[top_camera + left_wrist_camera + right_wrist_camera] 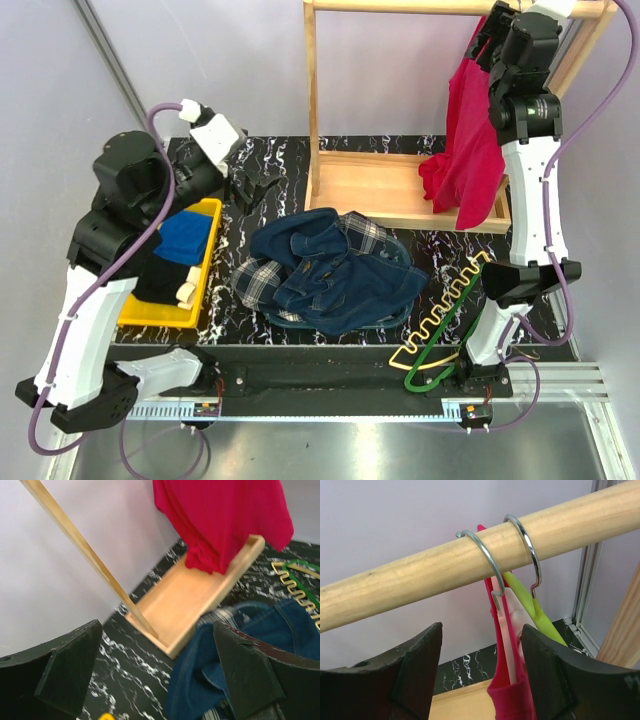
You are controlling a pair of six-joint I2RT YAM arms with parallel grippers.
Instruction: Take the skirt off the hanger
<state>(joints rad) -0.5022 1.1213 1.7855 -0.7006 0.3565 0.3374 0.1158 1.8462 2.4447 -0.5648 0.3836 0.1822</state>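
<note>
The tartan cloth lies crumpled mid-table, mostly under a navy denim garment; a strip of its plaid also shows in the left wrist view. The cream zigzag hanger lies bare on the table to the right, apart from the cloth and seen again at the edge of the left wrist view. My left gripper hangs open over the table left of the pile, holding nothing. My right gripper is up at the rack's rod, open, with the pink hanger's neck and red skirt between its fingers, close to the right one.
A green hanger lies crossed with the cream one, and another green one hangs on the rod. The wooden rack's base tray stands at the back. A yellow bin holding blue and black items sits at the left.
</note>
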